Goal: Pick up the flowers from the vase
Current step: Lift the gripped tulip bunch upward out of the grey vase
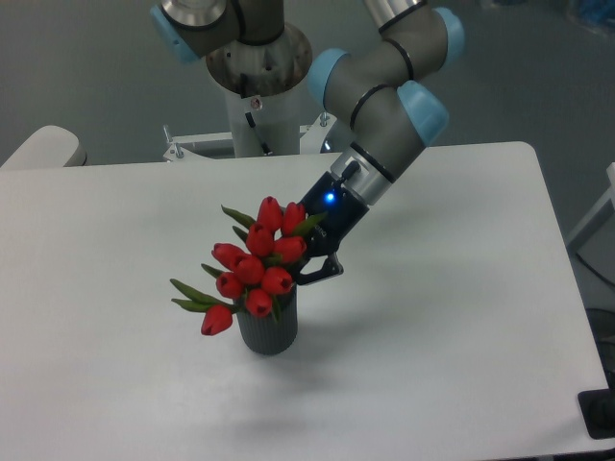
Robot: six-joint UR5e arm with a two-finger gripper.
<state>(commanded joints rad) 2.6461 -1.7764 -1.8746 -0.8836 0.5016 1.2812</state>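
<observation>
The flowers (258, 269), a bunch of red tulip buds with dark green leaves, stand in the vase (268, 329), a small dark grey ribbed cylinder on the white table. The bunch leans to the left, and one bud hangs low at the left. My gripper (309, 273) reaches down from the upper right and sits right behind and against the right side of the bunch, just above the vase's mouth. One black finger (328, 268) shows beside the buds. The other finger is hidden behind the tulips, so I cannot tell whether the jaws are closed on the stems.
The white table (452, 317) has its right edge at the far right and its front edge along the bottom. The arm's base column (258, 101) stands at the back middle. A pale rounded object (43, 149) sits at the back left corner.
</observation>
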